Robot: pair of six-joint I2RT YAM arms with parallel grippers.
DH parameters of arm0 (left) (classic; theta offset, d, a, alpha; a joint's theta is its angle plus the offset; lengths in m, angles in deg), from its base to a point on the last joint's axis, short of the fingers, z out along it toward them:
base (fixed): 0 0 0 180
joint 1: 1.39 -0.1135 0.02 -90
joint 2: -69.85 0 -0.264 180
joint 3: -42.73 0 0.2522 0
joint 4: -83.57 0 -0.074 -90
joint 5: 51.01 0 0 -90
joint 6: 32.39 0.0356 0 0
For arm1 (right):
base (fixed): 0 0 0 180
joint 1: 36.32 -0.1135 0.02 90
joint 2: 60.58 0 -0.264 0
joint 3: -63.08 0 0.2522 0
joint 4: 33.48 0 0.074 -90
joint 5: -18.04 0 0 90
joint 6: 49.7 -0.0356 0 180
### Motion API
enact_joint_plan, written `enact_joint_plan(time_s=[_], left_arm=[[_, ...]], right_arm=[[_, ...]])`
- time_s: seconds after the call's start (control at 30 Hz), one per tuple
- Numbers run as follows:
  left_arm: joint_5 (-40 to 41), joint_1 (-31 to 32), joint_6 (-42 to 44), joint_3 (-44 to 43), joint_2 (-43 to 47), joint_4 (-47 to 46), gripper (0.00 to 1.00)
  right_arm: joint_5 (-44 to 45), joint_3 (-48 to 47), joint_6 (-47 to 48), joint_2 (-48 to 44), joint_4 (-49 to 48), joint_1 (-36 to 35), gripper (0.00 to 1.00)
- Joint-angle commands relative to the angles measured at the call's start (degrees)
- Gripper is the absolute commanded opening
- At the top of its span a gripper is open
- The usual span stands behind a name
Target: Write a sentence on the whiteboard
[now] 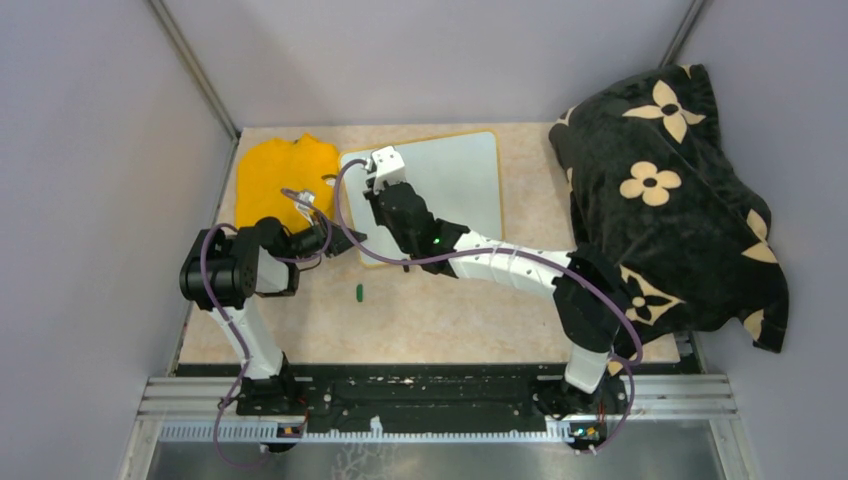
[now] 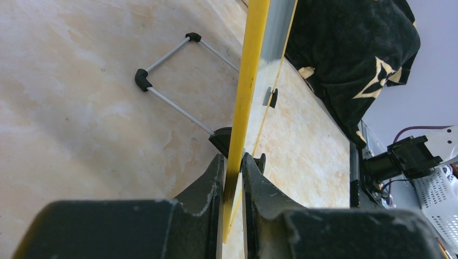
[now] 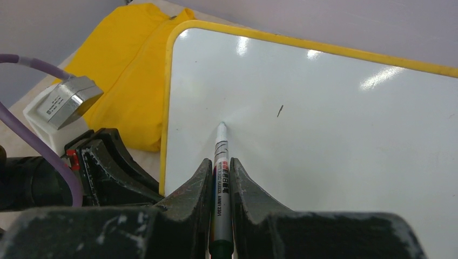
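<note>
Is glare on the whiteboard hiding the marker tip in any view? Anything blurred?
Right wrist: glare patches sit near the far edge of the whiteboard, away from the sharp tip of the marker; the right gripper up close is soft. Left wrist: the left gripper, clamped on the board's edge, is slightly blurred. Top view: even light, no glare.
</note>
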Motion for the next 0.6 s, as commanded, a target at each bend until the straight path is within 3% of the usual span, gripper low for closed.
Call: enact_joint_plan(time_s=[0.0,0.57], left_arm=[[1.2,-0.3,1.2,-0.7,-1.3,0.9,0.00],[1.1,-0.3,1.2,-0.8,-1.3,1.1,0.00]], right_arm=[[2.3,-3.8,0.6,0.7,-1.4,-0.6,0.00],[-1.9,-6.5,0.1,3.2,1.1,-0.5,0.00]])
